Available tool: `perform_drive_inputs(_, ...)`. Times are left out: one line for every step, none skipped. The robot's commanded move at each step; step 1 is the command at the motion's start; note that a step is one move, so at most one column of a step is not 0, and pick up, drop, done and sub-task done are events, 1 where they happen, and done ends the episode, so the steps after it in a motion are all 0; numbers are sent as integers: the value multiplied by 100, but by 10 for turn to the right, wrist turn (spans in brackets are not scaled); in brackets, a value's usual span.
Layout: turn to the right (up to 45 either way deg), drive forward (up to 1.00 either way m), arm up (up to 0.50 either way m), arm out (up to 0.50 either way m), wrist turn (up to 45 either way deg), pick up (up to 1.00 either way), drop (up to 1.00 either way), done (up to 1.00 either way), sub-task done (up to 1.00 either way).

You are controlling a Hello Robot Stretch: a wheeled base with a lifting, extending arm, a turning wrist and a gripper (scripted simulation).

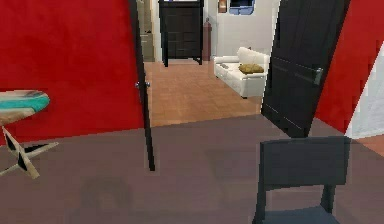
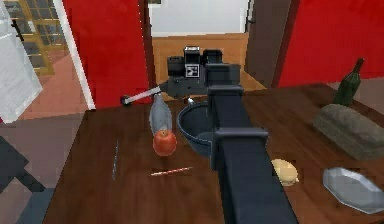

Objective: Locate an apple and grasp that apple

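**Apple located, grasp not yet made**

Apple (image 2: 164, 143): red and round, recorded in the arm side view. It rests on the dark wooden surface (image 2: 90, 185), just beside the lower end of a clear glass bottle (image 2: 160, 115) and near a dark bowl (image 2: 197, 128). A pencil (image 2: 170, 172) lies just beside it, toward the picture's bottom edge.

Hand (image 2: 135, 98): seen at the far end of the arm (image 2: 240, 150), higher in the picture than the apple, with the fingers pointed toward the view's left. Whether the fingers are spread or pressed together cannot be told. Only bare surface and floor are seen at the fingers' far end, so the hand is judged to hold nothing.

Progress, as judged:
- Locating is taken as done, since the apple lies on the side to which the arm reaches.
- Grasping is left. The apple sits on the surface apart from the fingers, with the glass bottle between the two.
- The hand's height above the surface cannot be told.

What remains: the fingers are to be brought around the apple, and the apple is to be lifted clear of the surface. The bottle and the bowl are noted as crowding the approach.

Also noted, well apart from the apple: a bread roll (image 2: 287, 172), a grey plate (image 2: 352, 187) and a green wine bottle (image 2: 350, 80).
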Motion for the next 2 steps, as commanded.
perform_drive_inputs(0,0,0,0,180,0,0,0,0)
perform_drive_inputs(0,0,-24,0,0,0,0,0,0)
